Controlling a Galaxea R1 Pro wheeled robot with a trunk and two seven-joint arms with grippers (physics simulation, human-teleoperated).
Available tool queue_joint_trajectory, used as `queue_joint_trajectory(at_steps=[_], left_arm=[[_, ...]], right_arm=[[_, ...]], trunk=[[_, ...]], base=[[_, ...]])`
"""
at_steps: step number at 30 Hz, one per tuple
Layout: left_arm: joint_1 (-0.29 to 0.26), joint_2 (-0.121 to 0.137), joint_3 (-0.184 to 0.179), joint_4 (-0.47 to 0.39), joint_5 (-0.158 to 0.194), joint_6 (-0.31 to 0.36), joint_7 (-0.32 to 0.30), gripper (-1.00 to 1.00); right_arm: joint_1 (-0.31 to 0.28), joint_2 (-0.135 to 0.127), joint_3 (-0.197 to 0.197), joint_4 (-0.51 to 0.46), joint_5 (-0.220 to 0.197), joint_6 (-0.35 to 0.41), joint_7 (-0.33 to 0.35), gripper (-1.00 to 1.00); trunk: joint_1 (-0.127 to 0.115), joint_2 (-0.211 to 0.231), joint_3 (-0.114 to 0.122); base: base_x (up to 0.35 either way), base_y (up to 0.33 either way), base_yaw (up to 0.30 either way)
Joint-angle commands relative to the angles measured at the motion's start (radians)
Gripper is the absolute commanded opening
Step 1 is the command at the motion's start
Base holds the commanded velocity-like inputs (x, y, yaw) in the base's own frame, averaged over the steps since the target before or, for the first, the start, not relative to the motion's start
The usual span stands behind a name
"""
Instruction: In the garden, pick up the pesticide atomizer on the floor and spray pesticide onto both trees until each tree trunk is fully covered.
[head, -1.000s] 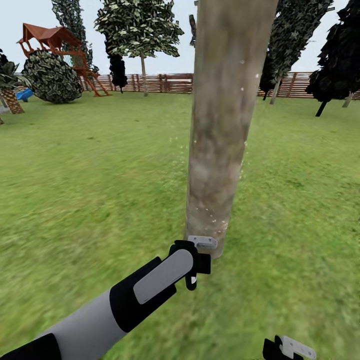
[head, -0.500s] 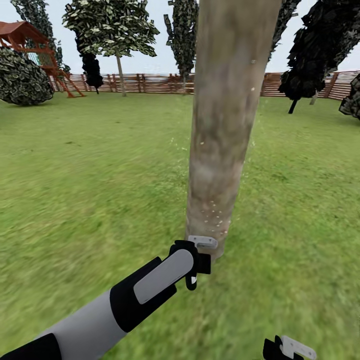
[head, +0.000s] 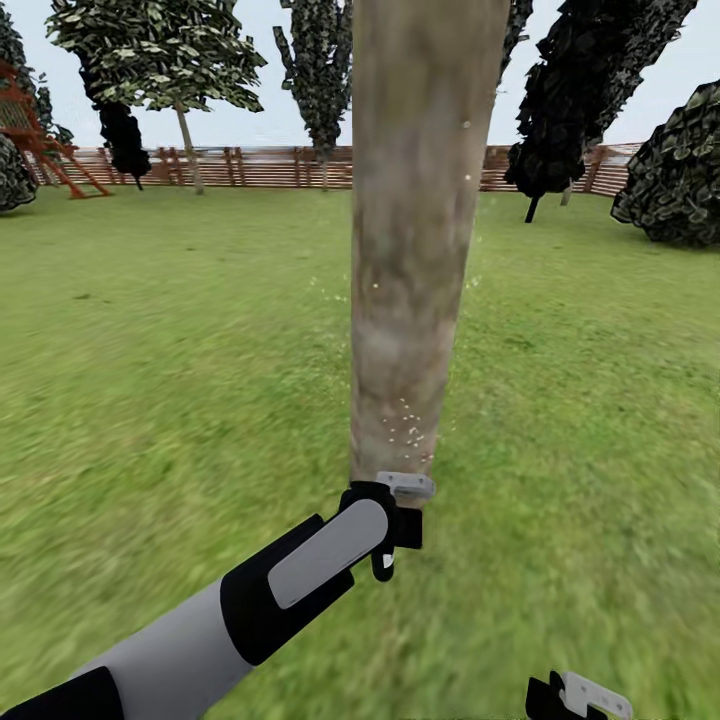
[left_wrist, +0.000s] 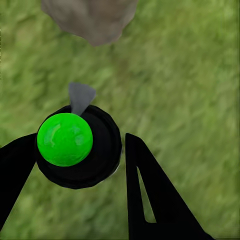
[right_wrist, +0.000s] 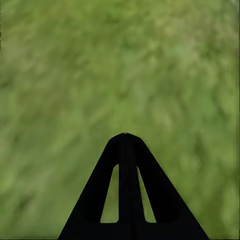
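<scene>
Green lawn (head: 150, 380) lies all around me, and a mottled grey-brown tree trunk (head: 415, 250) rises just ahead, white specks of pesticide (head: 405, 432) scattered near its base. My left gripper (head: 392, 528) sits beside that base, clamped on the black atomizer (left_wrist: 80, 147) with its green cap. My right gripper (right_wrist: 126, 137) is pressed closed over grass.

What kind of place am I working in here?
A fenced back garden, most likely: wide lawn, brown slatted fence along the far edge, a thick tree trunk close ahead, and a wooden play tower.
</scene>
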Motion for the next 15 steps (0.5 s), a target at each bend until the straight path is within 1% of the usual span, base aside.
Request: queue_joint_trajectory(at_steps=[1,5,7,9,11,13,14,15], left_arm=[[-0.001,0.000,0.000,-0.001,0.005,0.010,0.007,-1.00],[-0.002,0.002,-0.001,-0.002,0.005,0.010,0.008,-1.00],[-0.002,0.002,-0.001,-0.004,0.005,0.015,0.019,-1.00],[-0.002,0.001,-0.001,-0.004,0.010,0.018,0.053,-1.00],[-0.003,-0.003,-0.002,-0.005,0.018,0.021,0.124,-1.00],[-0.009,-0.006,-0.003,-0.009,0.021,0.022,0.146,-1.00],[-0.013,-0.008,-0.003,-0.010,0.030,0.023,0.151,-1.00],[-0.024,-0.009,-0.003,-0.011,0.049,0.023,0.155,-1.00]], right_arm=[[-0.001,0.001,-0.001,0.000,0.006,-0.002,-0.001,-1.00],[-0.001,0.001,0.003,-0.002,0.006,-0.003,-0.001,-1.00],[-0.001,0.002,0.003,-0.002,0.006,-0.003,-0.002,-1.00],[-0.001,0.002,0.003,-0.002,0.006,-0.003,-0.002,-1.00],[-0.001,0.002,0.000,-0.002,0.005,-0.002,-0.003,-1.00],[-0.001,0.002,0.000,-0.001,0.005,-0.002,-0.003,-1.00],[-0.001,0.002,0.000,-0.001,0.004,-0.001,-0.003,-1.00],[-0.001,0.002,0.000,-0.001,0.004,-0.001,-0.003,-1.00]], trunk=[[0.000,0.000,-0.001],[0.000,0.000,-0.001],[0.000,0.000,-0.001],[0.000,0.000,-0.001],[0.000,0.000,-0.001],[0.000,0.000,-0.001],[0.000,0.000,-0.001],[0.000,0.000,-0.001]], base=[[0.000,0.146,-0.094],[0.000,0.048,-0.031],[0.000,0.008,-0.005],[0.000,0.003,-0.002],[0.000,0.001,0.000],[0.000,0.000,0.000],[0.000,0.000,0.000],[0.000,0.000,0.000]])
